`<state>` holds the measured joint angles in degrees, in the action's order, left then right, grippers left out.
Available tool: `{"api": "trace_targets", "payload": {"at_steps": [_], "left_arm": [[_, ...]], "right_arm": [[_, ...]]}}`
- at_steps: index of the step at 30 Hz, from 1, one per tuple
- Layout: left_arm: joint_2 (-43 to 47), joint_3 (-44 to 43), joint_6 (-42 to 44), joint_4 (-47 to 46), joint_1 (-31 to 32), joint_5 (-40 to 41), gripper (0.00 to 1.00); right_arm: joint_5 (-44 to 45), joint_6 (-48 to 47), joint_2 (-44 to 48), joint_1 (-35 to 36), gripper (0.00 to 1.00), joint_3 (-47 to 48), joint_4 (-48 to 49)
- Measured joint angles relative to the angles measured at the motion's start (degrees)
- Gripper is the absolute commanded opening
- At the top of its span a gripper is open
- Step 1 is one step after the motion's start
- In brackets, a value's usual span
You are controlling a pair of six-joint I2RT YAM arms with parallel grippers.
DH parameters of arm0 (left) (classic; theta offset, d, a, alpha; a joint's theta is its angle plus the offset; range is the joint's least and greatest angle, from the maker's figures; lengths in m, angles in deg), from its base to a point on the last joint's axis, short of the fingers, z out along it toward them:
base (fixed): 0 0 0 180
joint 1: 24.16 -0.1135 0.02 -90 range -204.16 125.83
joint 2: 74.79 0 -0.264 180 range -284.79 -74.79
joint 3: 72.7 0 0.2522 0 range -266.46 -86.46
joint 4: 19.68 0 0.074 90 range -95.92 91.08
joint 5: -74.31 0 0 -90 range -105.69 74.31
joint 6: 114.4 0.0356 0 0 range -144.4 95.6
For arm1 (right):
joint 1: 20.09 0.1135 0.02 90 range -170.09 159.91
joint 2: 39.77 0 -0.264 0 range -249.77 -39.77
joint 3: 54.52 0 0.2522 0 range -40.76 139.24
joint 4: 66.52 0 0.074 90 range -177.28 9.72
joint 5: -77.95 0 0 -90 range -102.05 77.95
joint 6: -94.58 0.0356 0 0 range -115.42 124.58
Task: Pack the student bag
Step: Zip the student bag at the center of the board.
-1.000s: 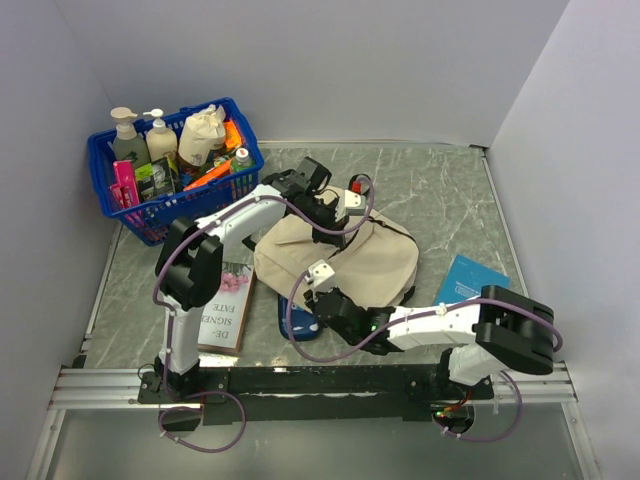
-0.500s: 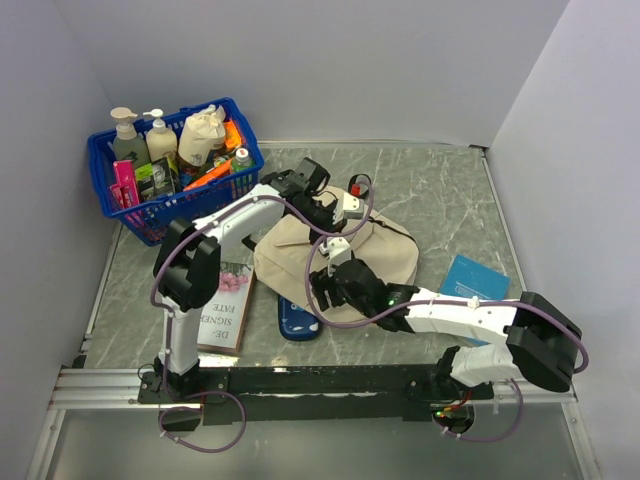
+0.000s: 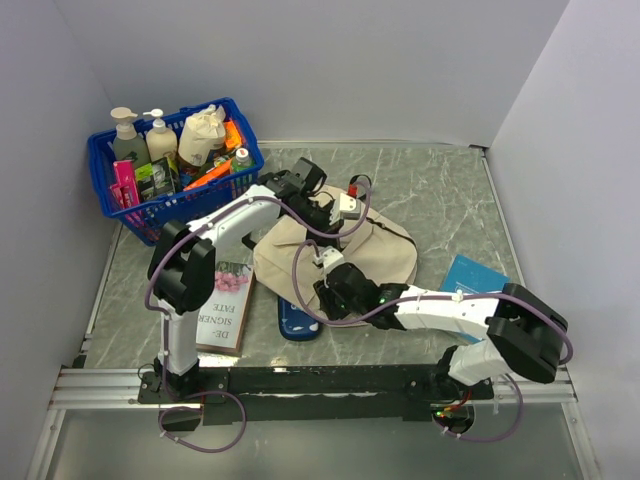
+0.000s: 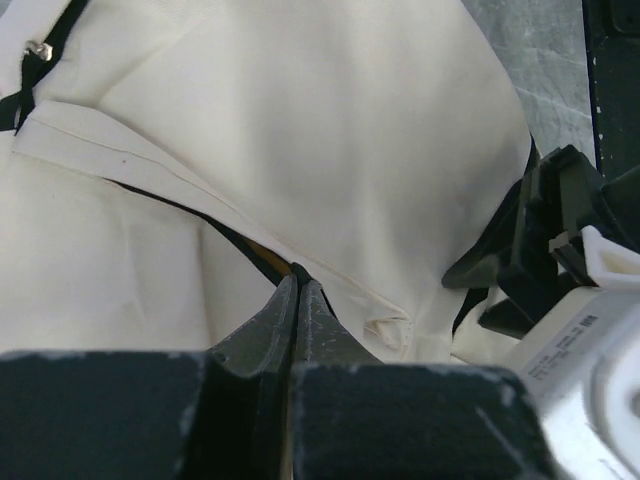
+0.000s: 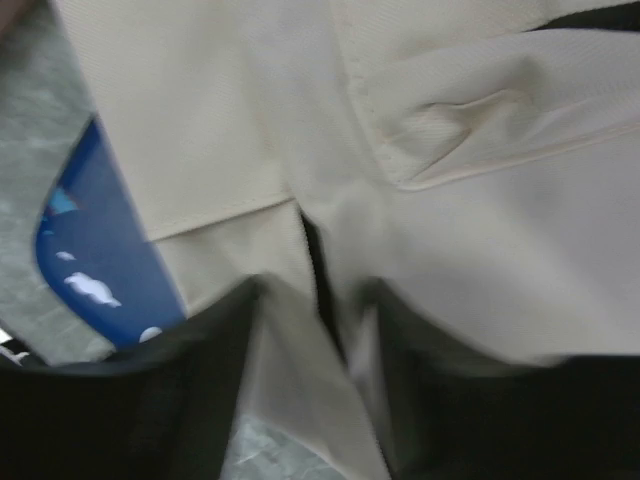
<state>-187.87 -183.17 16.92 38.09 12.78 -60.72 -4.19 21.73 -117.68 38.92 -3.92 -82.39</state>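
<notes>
text | book (image 3: 228,308) cover | "SIGNER" / "FATE", printed upside down

Two matching arms here: the left arm (image 3: 245,213) and the right arm (image 3: 450,311) each wear glossy white shells between chunky black joint housings (image 3: 186,275). Thin purple cables (image 3: 294,285) loop loosely off both, and more purple curls down by the bases. Up close, the left gripper (image 4: 296,285) has matte black fingers (image 4: 255,335) that taper to slim tips. The right gripper (image 5: 310,300) is dark too, but blurred.
</notes>
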Motion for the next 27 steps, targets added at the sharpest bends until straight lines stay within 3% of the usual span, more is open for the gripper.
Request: {"api": "trace_targets", "payload": {"at_steps": [2,3,12,20,27], "left_arm": [[0.11,0.52,-0.17,-0.28,0.00,0.00,0.01],[0.17,0.96,-0.39,-0.63,0.00,0.00,0.01],[0.48,3.50,-4.52,-6.54,0.00,0.46,0.01],[-2.16,1.66,-6.54,-6.88,0.00,-0.20,0.01],[-5.60,-1.90,-9.86,-10.56,0.07,-0.22,0.01]], "right_arm": [[-0.07,-0.20,-0.83,-0.13,0.06,0.37,0.04],[-0.04,-0.42,-0.74,-0.13,0.00,0.39,0.13],[0.04,-3.82,3.23,4.83,0.00,2.40,-3.10],[-0.44,-8.00,-0.28,10.38,0.00,7.54,-6.43],[-1.03,-10.34,-1.18,10.62,0.00,7.98,-6.99]]}}
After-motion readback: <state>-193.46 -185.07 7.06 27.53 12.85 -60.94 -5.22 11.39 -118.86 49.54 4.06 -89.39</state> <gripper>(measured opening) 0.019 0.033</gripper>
